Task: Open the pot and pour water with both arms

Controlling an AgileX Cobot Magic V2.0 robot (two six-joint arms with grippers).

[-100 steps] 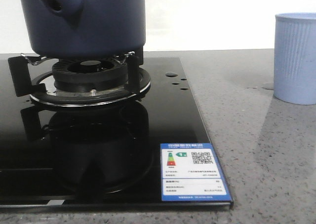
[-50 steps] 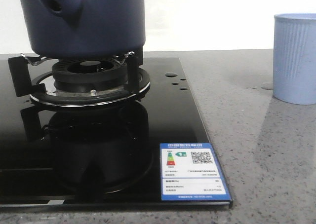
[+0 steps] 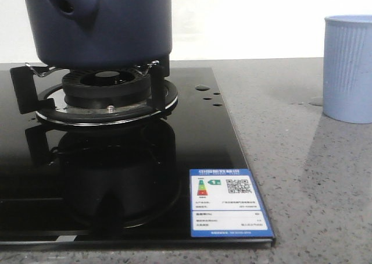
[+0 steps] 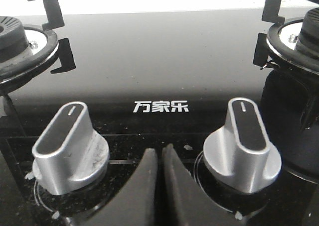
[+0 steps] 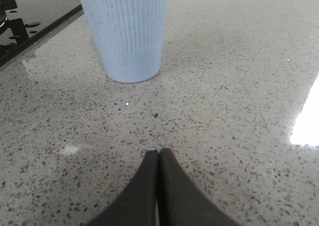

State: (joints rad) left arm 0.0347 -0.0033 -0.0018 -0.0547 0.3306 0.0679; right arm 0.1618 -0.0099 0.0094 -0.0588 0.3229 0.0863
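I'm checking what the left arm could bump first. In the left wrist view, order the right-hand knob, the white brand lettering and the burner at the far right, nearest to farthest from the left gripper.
1. Right-hand knob, just beside the shut left gripper.
2. White brand lettering, on the black glass beyond the knobs.
3. Burner, farthest, toward the stove's back edge.

This is a kitchen. A black glass gas stove (image 3: 192, 130) is set into a grey speckled stone countertop (image 3: 314, 182). On its burner (image 3: 107, 92) stands a dark blue pot (image 3: 99, 22). Near the front edge of the stove are two silver control knobs (image 4: 70, 149), with a Chinese brand name printed behind them. Right of the stove, a light blue ribbed cup (image 3: 347, 69) stands on the countertop.
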